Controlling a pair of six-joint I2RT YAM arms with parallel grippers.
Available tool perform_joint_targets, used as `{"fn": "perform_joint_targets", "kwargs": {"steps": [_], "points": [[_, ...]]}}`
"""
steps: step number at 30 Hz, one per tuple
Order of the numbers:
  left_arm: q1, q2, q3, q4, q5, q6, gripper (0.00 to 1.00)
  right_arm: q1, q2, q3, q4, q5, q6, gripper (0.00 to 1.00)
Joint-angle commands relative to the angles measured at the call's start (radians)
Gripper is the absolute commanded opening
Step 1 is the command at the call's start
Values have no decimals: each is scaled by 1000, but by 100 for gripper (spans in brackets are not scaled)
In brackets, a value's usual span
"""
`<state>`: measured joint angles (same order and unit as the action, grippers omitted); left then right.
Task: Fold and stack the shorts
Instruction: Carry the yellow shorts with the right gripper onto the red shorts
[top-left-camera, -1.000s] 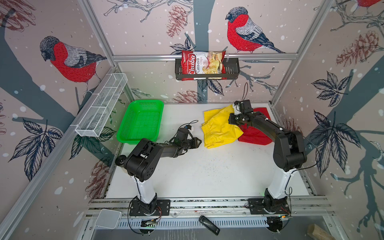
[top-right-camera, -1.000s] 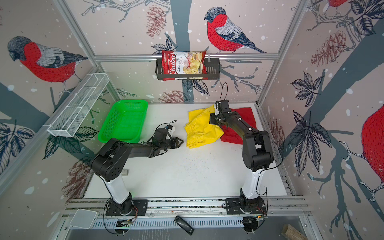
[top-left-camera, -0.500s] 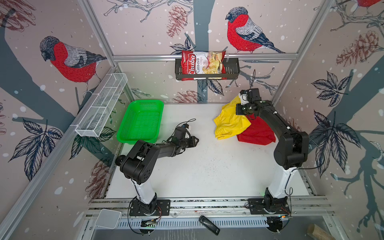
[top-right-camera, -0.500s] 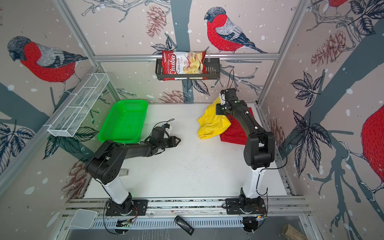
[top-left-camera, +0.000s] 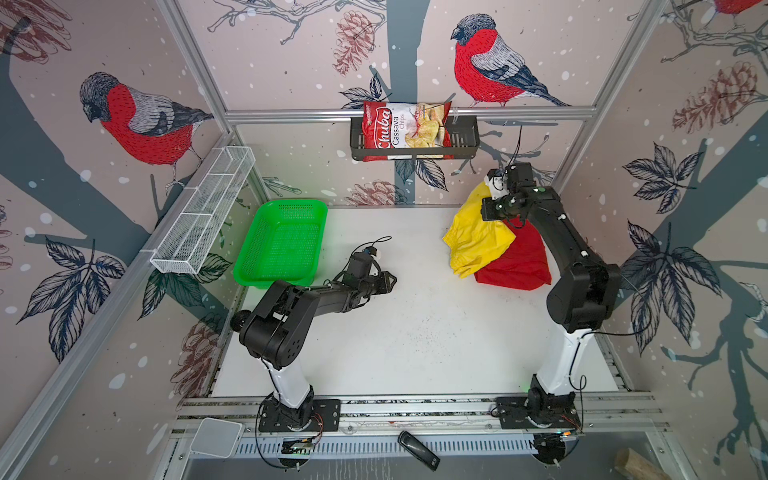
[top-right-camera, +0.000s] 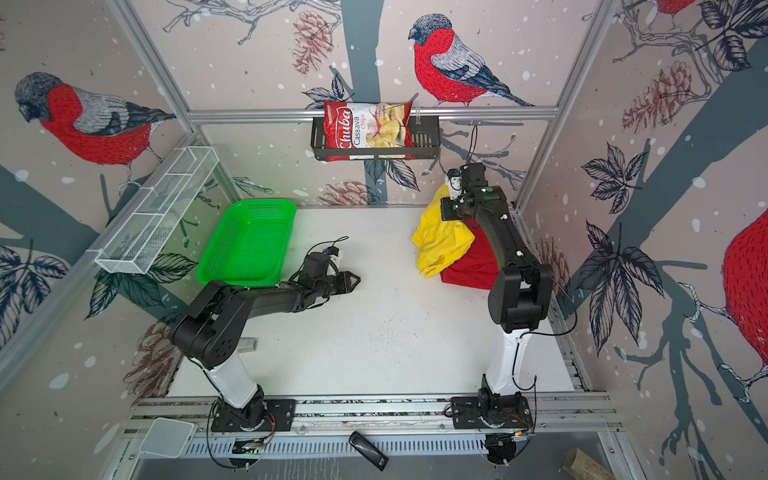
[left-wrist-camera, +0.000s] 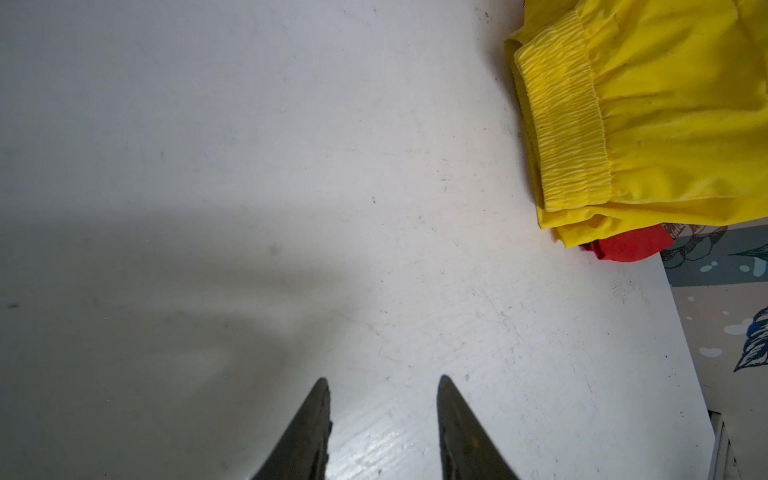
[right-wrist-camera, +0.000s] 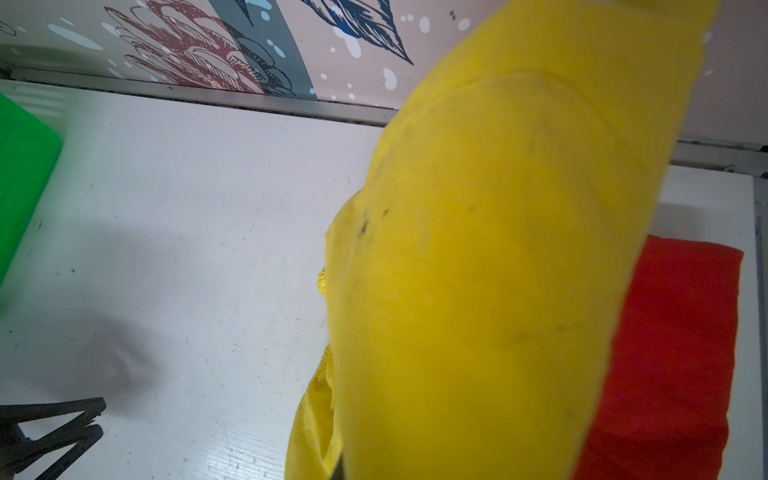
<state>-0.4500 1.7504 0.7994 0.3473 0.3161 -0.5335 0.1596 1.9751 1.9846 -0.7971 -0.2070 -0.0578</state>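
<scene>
The yellow shorts (top-left-camera: 478, 241) (top-right-camera: 442, 245) hang from my right gripper (top-left-camera: 492, 208) (top-right-camera: 451, 210), which is shut on their upper edge at the back right. Their lower part drapes over the red shorts (top-left-camera: 519, 262) (top-right-camera: 473, 266), which lie folded flat on the table. In the right wrist view the yellow shorts (right-wrist-camera: 498, 270) hide the fingers, and the red shorts (right-wrist-camera: 685, 353) show behind them. My left gripper (top-left-camera: 390, 282) (top-right-camera: 355, 281) (left-wrist-camera: 383, 379) is open and empty, low over bare table left of the shorts. The yellow waistband (left-wrist-camera: 561, 124) shows in the left wrist view.
A green plastic basket (top-left-camera: 291, 203) stands at the back left of the white table. A white wire rack (top-left-camera: 203, 216) is fixed to the left wall. A black shelf (top-left-camera: 465, 137) with a chips bag (top-left-camera: 405, 131) hangs on the back wall.
My right gripper has lifted the yellow shorts and carried them back and to the right, over the red shorts. My left gripper has drawn back a little to the left.
</scene>
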Motion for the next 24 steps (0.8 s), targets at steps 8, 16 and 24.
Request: {"fn": "perform_joint_targets", "kwargs": {"steps": [8, 16, 24], "points": [[0, -7, 15, -12, -13, 15, 43, -23, 26, 135, -95, -37, -60, 2], [2, -10, 16, -16, -16, 18, 43, -40, 18, 201, -125, -70, -71, 2], [0, -8, 14, -13, -14, 16, 43, -68, 12, 203, -143, -81, -83, 3]]}}
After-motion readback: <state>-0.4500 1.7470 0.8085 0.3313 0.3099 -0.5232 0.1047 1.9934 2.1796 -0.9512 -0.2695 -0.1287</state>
